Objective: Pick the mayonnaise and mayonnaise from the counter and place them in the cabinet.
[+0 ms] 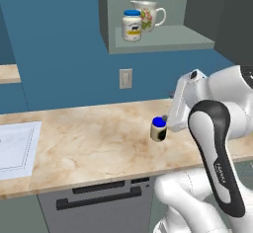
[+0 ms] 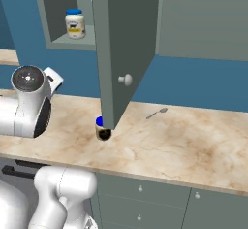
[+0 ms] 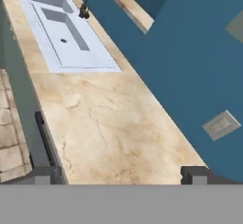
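Note:
The cream-and-dark mayonnaise jar [image 1: 158, 129] with a deep blue lid stands upright on the beige marbled counter [image 1: 89, 143]; the open cabinet door half hides this jar [image 2: 102, 129] in the right base view. The white mayonnaise jar [image 1: 132, 26] with a pale blue lid sits on the shelf floor of the grey-green cabinet [image 1: 163, 42] and also shows as a small white jar [image 2: 75, 24] from the right. My gripper [image 1: 170, 121] is just right of the counter jar. In the hand view the gripper [image 3: 121, 176] is open, its tips wide apart over bare counter.
A white floral pitcher [image 1: 149, 14] stands beside the jar in the cabinet. The cabinet door [image 2: 121, 48] hangs open over the counter. A sink [image 3: 61, 33] with a faucet [image 3: 84, 7] lies to the left, and a wall outlet [image 1: 125, 78] is behind the counter. A spoon [image 2: 157, 112] lies to the right.

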Robot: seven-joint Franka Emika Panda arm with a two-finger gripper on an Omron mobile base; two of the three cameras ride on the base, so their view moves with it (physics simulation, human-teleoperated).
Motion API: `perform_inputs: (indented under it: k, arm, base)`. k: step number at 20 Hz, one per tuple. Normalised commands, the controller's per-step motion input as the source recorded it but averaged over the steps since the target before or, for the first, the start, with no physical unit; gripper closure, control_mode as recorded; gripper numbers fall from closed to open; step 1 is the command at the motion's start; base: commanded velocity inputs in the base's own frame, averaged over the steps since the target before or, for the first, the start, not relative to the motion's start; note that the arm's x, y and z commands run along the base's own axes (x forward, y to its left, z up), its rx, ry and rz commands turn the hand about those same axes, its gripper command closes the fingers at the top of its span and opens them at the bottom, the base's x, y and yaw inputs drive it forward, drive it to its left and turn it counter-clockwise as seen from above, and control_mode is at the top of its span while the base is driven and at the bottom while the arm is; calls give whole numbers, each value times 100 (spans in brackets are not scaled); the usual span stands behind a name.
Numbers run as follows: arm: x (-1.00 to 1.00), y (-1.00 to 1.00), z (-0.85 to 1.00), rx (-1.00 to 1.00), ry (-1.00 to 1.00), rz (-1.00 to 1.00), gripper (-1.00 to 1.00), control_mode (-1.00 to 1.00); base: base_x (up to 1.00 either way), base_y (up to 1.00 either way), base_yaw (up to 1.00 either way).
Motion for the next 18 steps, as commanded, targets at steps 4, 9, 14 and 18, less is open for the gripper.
perform_inputs:
  k: [4,9,14,18]
  arm:
    - [0,-10,-48,-2,1,-30,-100,-100]
    - [2,-15,-25,0,0,-31,-100,-100]
    - [11,-22,-6,1,0,-32,-100,-100]
    - [22,-19,-13,3,0,-22,-100,-100]
  base:
    - [0,0,0]
    - [0,0,0]
    - [0,0,0]
    - [0,0,0]
